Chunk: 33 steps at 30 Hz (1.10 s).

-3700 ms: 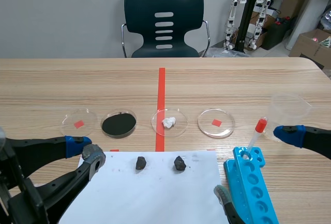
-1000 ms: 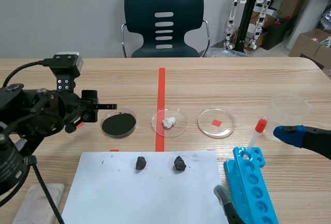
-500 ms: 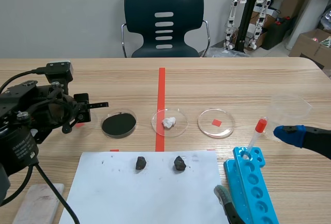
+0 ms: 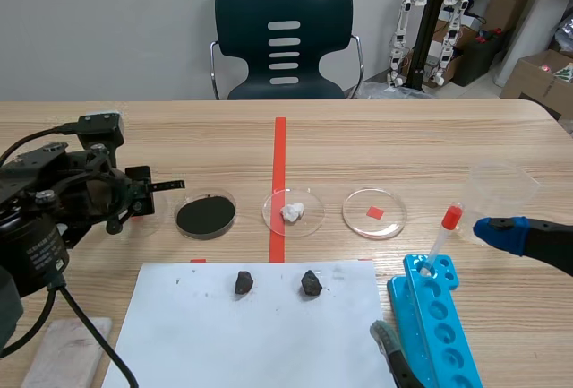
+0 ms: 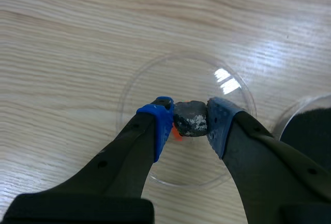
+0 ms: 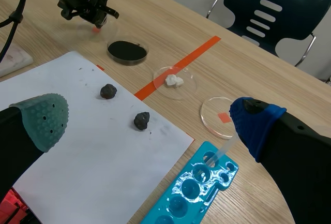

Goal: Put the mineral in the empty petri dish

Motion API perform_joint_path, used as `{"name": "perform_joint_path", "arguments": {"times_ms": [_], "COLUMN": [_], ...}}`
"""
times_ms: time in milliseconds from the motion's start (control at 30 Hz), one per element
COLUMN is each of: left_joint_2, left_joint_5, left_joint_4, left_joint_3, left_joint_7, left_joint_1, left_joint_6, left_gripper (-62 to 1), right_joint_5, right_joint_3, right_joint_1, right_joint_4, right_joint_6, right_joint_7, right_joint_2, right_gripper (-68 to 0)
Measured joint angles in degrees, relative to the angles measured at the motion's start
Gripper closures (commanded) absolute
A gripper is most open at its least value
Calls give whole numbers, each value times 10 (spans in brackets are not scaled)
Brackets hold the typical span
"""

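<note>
- Grey-black mineral [image 5: 190,119] pinched between closed pads [image 5: 161,118] of left gripper [image 5: 189,120], over empty petri dish [image 5: 147,76], 9 o'clock side of table [image 4: 358,146].
- Lower straight, stay centred, part pads only near dish floor; judged to limit bounce past rim.
- Toward 3 o'clock along row: black-powder dish [image 4: 206,215], white-lump dish [image 4: 309,220], second bare dish [image 4: 358,218].
- Right gripper [image 6: 147,118] wide apart, holding nothing, 4 o'clock.

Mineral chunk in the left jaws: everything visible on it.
The small dark grey mineral chunk is lumpy and rough, rock-like, with whitish flecks. The left arm's jaws are shut on it, blue dotted pads pressing two opposite sides. It sits over the middle of the clear round petri dish, partly hiding an orange-red tape mark. Whether it touches the dish floor cannot be told.
</note>
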State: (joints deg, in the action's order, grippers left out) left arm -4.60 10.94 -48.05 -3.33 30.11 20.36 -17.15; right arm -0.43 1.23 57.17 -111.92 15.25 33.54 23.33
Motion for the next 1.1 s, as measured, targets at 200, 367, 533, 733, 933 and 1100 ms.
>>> {"name": "perform_joint_path", "arguments": {"times_ms": [200,367,533,733,933,1100], "left_joint_2": [0,0,0,0,0,0], "left_joint_5": [0,0,0,0,0,0], "left_joint_4": [2,15,31,38,38,38], "left_joint_3": [0,0,0,0,0,0], "left_joint_7": [0,0,-3,-3,-1,-3], "left_joint_1": [3,4,9,17,17,17], "left_joint_6": [0,-2,-2,-2,-2,-2], "left_gripper": [-113,-113,-113,-122,-270,-376], "right_joint_5": [0,0,0,0,0,0], "right_joint_3": [0,0,0,0,0,0], "right_joint_1": [0,0,0,0,0,0], "right_joint_4": [0,0,0,0,0,0], "right_joint_6": [0,0,0,0,0,0], "right_joint_7": [0,0,0,0,0,0], "right_joint_2": [0,0,0,0,0,0], "right_gripper": [-679,-679,-679,-679,-679,-679]}}
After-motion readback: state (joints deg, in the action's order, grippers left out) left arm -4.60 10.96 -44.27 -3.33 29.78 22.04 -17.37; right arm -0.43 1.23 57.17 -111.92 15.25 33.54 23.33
